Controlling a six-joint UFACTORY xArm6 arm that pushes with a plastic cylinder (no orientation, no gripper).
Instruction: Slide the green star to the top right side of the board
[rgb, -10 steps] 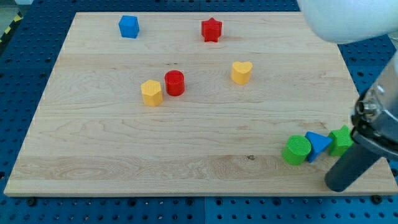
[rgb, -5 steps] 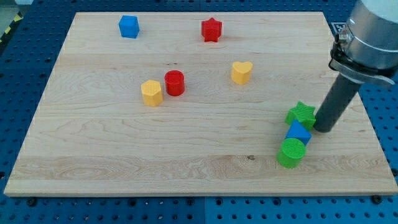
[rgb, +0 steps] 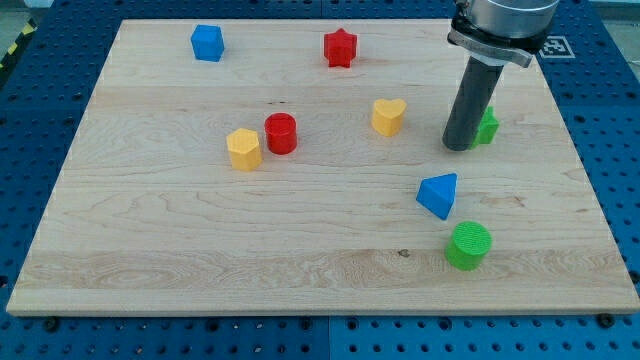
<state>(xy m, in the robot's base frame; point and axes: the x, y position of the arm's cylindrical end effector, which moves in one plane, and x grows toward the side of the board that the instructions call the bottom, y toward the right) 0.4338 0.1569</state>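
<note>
The green star (rgb: 487, 126) sits on the right part of the wooden board (rgb: 180, 230), mostly hidden behind my rod. Only its right edge shows. My tip (rgb: 458, 146) rests on the board touching the star's left side, to the right of the yellow heart (rgb: 388, 116).
A blue triangle (rgb: 439, 194) and a green cylinder (rgb: 468, 245) lie below my tip. A red cylinder (rgb: 281, 133) and a yellow hexagon (rgb: 244, 149) sit mid-board. A blue cube (rgb: 207, 43) and a red star (rgb: 340, 47) sit near the top edge.
My tip swept from the lower right upward, carrying the green star up the board. The blue triangle shifted left and the green cylinder stayed low.
</note>
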